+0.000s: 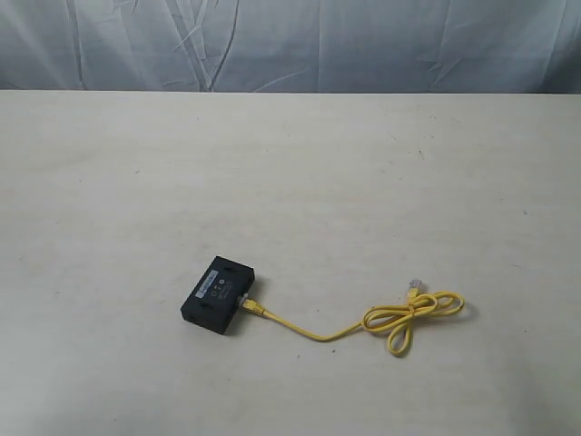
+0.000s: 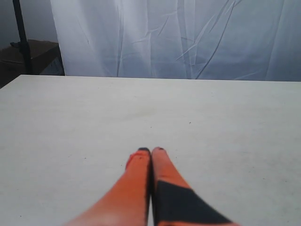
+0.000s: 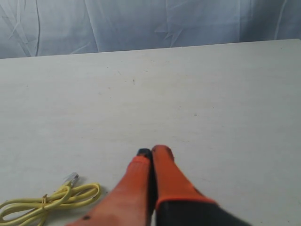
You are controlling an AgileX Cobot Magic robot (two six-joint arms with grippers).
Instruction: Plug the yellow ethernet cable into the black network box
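The pale, matte tabletop (image 1: pixel 290 163) carries the flat, rectangular black network box (image 1: pixel 219 295) near 7 o'clock in the exterior view. The thin yellow ethernet cable (image 1: pixel 413 309) meets the box's side and trails toward 3 o'clock into a looped bow. My left claw (image 2: pixel 151 150) and right claw (image 3: pixel 153 151) have their smooth orange fingers pressed together, gripping nothing.

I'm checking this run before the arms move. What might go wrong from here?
1. One end of the yellow ethernet cable meets the side of the black network box, but I cannot tell whether it is fully seated. A tug on the cord may pull it out or drag the box.
2. The cable's looped part lies close to the shut right gripper, so a low sweep may snag it.
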